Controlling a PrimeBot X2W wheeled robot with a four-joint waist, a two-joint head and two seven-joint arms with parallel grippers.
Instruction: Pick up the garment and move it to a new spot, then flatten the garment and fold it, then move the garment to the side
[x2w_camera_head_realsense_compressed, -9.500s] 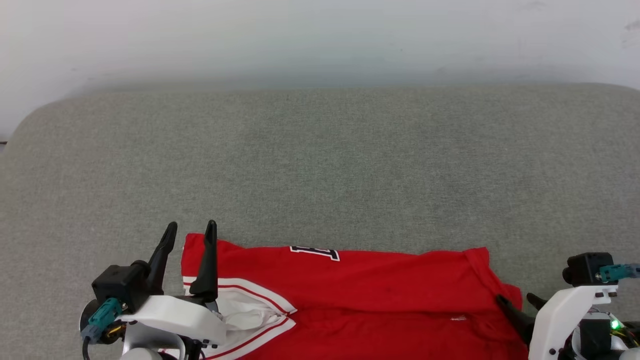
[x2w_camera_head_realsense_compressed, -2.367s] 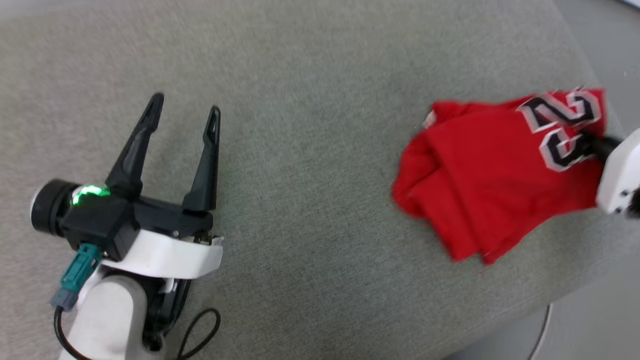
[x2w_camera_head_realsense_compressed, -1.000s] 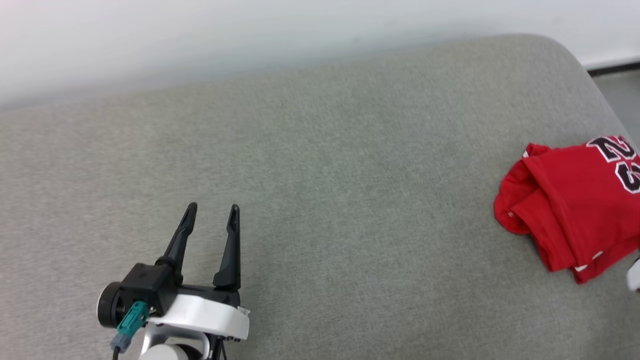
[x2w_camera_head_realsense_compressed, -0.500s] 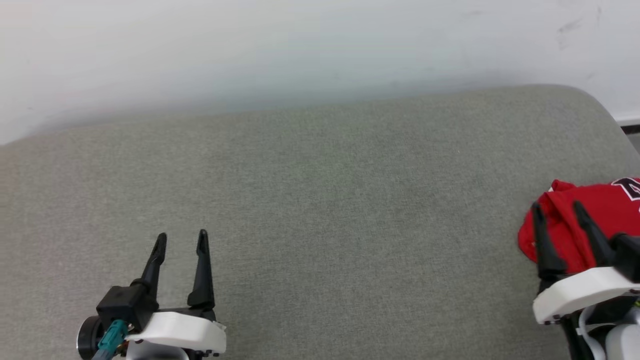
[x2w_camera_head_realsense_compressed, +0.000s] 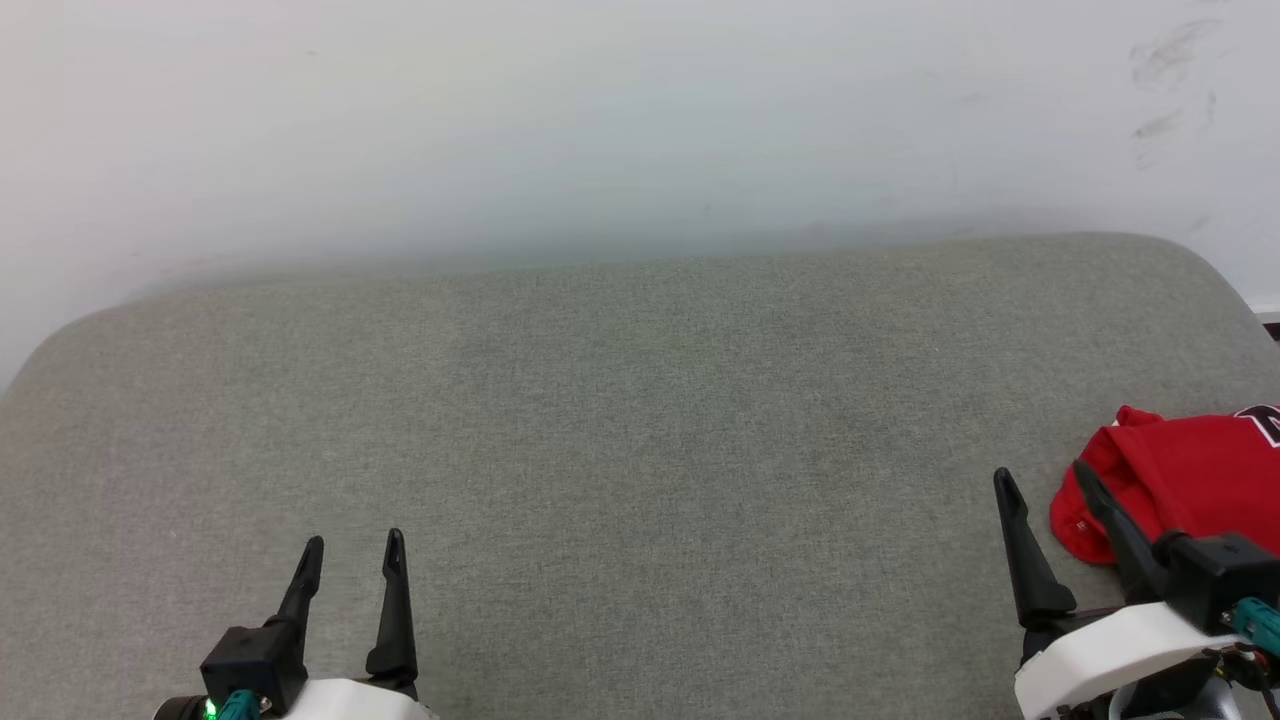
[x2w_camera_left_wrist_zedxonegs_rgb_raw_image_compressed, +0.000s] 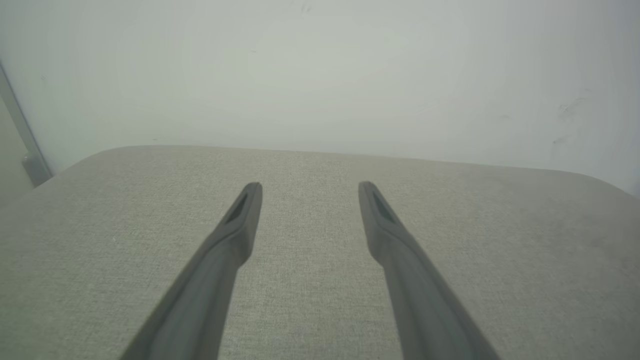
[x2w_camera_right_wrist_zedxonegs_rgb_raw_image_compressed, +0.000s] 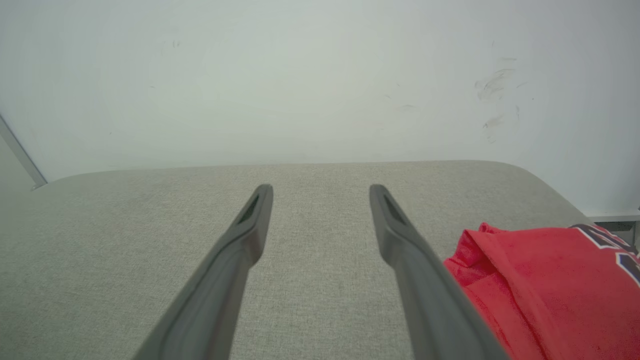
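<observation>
The garment (x2w_camera_head_realsense_compressed: 1190, 475) is a red jersey folded into a bundle at the right end of the grey cushion, partly cut off by the picture's edge; a bit of black lettering shows at its far corner. In the right wrist view the garment (x2w_camera_right_wrist_zedxonegs_rgb_raw_image_compressed: 545, 285) lies just right of the right finger. My right gripper (x2w_camera_head_realsense_compressed: 1042, 481) stands open at the lower right, empty, its right finger overlapping the bundle's left edge. My left gripper (x2w_camera_head_realsense_compressed: 353, 544) is open and empty at the lower left, over bare cushion (x2w_camera_left_wrist_zedxonegs_rgb_raw_image_compressed: 310, 260).
The wide grey upholstered cushion (x2w_camera_head_realsense_compressed: 600, 430) spans the view, with a white wall (x2w_camera_head_realsense_compressed: 600, 120) behind it. The cushion's rounded right corner (x2w_camera_head_realsense_compressed: 1215, 265) lies beyond the garment. Dark scuffs mark the wall at the upper right.
The camera has swung back to face the cushion squarely. The right gripper has let go of the folded garment, left at the right end, and now stands beside it. Both arms have dropped lower in view.
</observation>
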